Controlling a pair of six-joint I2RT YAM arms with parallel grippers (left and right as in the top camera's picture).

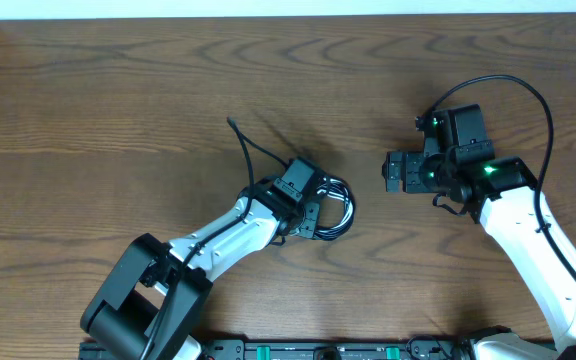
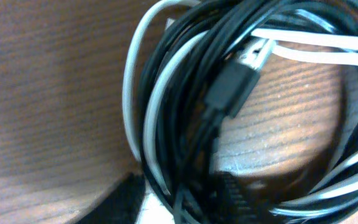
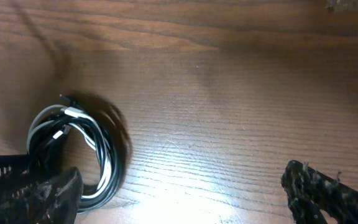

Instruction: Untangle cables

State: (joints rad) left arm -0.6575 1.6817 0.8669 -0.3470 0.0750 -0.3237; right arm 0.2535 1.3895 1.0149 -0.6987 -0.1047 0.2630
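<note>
Black cable (image 2: pixel 232 87) and white cable (image 2: pixel 316 39), one each, at left pincer (image 1: pixel 313 212), grip unclear; right pincer (image 1: pixel 390 172) spread.

The table (image 1: pixel 118 100) was dark brown wood with a plain open grain, smooth and lightly varnished, and it threw back a pale sheen where the light fell. The black cable (image 2: pixel 185 74) and the white cable (image 2: pixel 128 93) had smooth, slightly glossy plastic sheaths, and the black plug (image 2: pixel 232 87) looked like matt plastic with a bright metal tip. The fingers (image 3: pixel 328 193) of the right gripper (image 3: pixel 179 183) looked rough and pitted black, while the arm shells (image 1: pixel 528 230) were smooth white plastic.
</note>
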